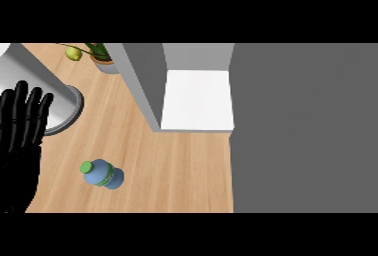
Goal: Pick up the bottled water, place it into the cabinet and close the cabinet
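Bottle (102,174) upright near worktop's (177,165) front edge, ungrasped; pick-up step pending. Left hand (22,125) spread, resting at left edge. Next: reach, curl round bottle, carry to open cabinet (197,100).

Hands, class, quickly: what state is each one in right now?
Left hand: open, fingers straight, holding nothing, at the view's left edge.
Right hand: not in view.

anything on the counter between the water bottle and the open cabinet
Nothing visible. Bare wood counter runs from the bottle to the cabinet and its white shelf; the door stands open along its right side.
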